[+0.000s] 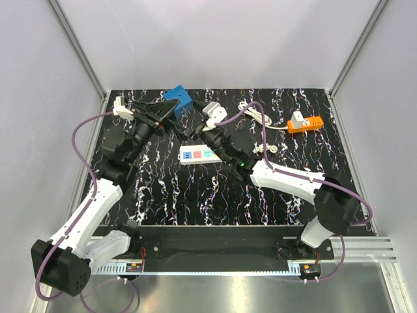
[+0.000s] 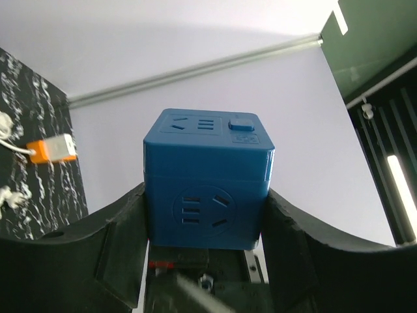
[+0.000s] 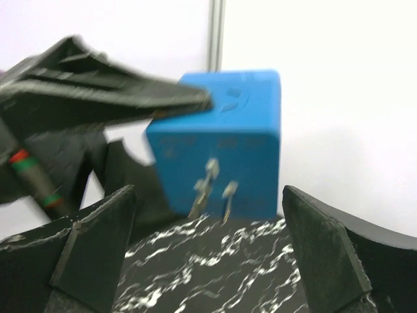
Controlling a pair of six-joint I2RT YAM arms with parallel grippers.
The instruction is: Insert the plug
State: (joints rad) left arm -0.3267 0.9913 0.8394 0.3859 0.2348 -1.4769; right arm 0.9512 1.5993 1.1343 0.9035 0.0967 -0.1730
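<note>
A blue cube adapter [image 1: 178, 101] is held above the back of the mat, with my left gripper [image 1: 168, 111] shut on its sides. In the left wrist view the cube [image 2: 207, 179] fills the space between the two black fingers [image 2: 124, 254], with socket faces on top and front. The right wrist view shows metal prongs [image 3: 212, 189] sticking out of the cube's [image 3: 218, 140] lower face, high above the mat. My right gripper [image 3: 208, 218] is open and empty, facing those prongs from a short distance. A white power strip [image 1: 197, 154] lies flat mid-mat, beside my right gripper [image 1: 197, 132].
An orange power strip [image 1: 305, 123] with a white plug in it lies at the back right, also visible as the orange strip [image 2: 52, 150] in the left wrist view. A white cable [image 1: 257, 114] and loose white plug [image 1: 267, 149] lie nearby. Grey walls enclose the marbled mat [image 1: 195, 195].
</note>
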